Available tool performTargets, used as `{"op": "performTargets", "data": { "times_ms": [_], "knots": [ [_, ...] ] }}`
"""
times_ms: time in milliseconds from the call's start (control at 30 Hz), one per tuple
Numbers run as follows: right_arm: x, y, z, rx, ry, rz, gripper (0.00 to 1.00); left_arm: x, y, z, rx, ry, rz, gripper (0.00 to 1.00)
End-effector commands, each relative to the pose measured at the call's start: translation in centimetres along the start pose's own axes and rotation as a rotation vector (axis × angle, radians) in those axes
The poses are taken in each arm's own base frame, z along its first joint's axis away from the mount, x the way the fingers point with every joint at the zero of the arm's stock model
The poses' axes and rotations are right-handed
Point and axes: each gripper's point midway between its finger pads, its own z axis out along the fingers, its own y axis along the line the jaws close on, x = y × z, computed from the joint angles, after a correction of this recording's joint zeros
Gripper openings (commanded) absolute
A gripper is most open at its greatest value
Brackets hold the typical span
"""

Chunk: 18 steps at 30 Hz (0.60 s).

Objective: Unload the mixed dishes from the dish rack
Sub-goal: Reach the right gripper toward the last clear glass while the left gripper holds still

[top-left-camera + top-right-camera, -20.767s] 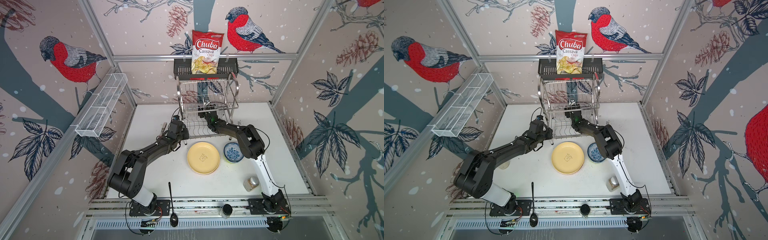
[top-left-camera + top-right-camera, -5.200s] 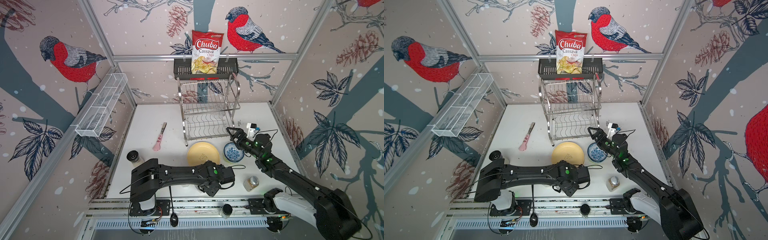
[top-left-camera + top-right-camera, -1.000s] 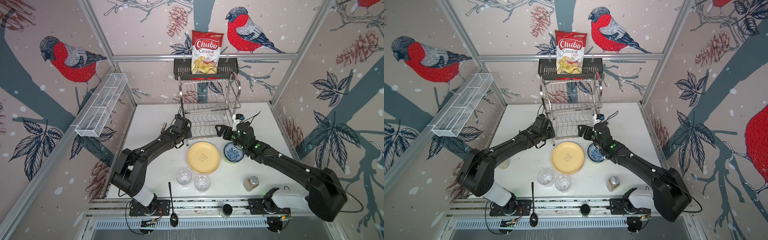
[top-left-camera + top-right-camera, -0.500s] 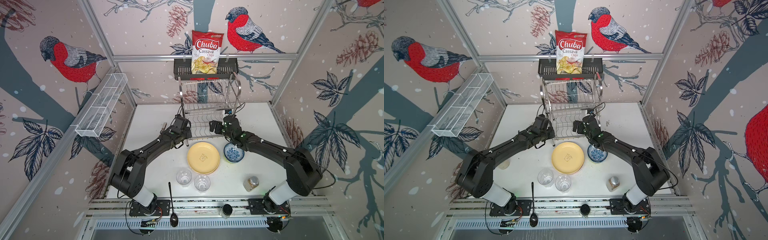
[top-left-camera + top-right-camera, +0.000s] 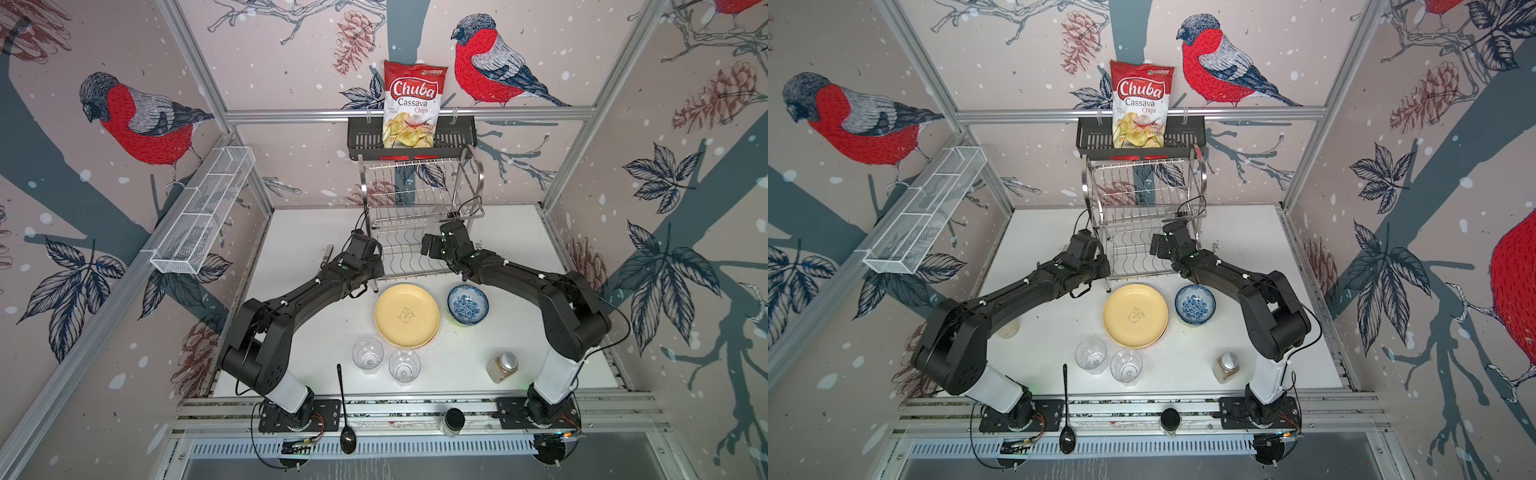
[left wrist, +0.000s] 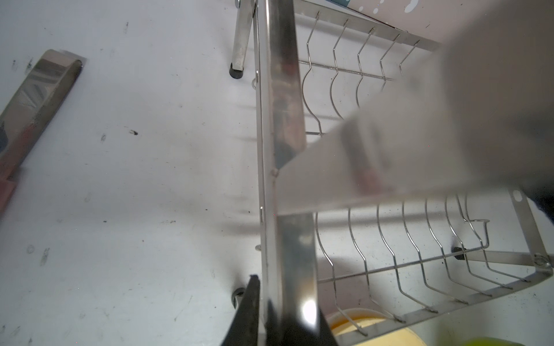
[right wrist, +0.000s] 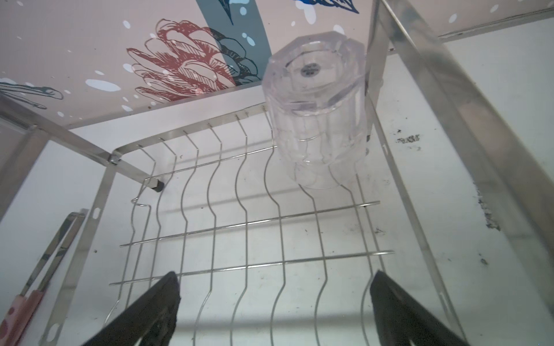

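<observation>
The steel dish rack [image 5: 415, 195] [image 5: 1142, 195] stands at the back centre. A clear tumbler [image 7: 317, 110] sits upside down on its lower tier wires [image 7: 248, 221], by the far right post. My right gripper [image 7: 275, 278] [image 5: 428, 245] is open over the lower tier, short of that tumbler, with nothing between its fingers. My left gripper [image 6: 284, 302] [image 5: 376, 270] is shut on the rack's flat left side frame [image 6: 284, 90]. On the table lie a yellow plate [image 5: 406, 316], a blue-white bowl [image 5: 467, 305] and two clear tumblers [image 5: 368, 353] [image 5: 404, 365].
Pink-handled tongs lie left of the rack. A spice jar [image 5: 503, 365] stands front right, a black spoon [image 5: 345, 411] and a dark-lidded jar [image 5: 454, 419] rest on the front rail. A black shelf [image 5: 365, 137] with a chips bag hangs above the rack.
My right gripper has moved left and back into the rack's lower tier, staying open. The left gripper has kept its hold on the rack frame.
</observation>
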Motion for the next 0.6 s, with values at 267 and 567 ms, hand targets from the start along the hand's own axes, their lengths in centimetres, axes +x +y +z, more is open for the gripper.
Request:
{"op": "performTargets", "data": {
  "times_ms": [267,567],
  "knots": [
    [-0.8,-2.0,1.9,0.049,-0.003,0.018,0.99,1.4,-1.2,0.1,0.071,0.076,0.017,0.06],
    [-2.0,-2.5,3.4,0.076,-0.031,-0.006,0.99,1.5,-1.0,0.6,0.062,0.087,0.017,0.08]
  ]
}}
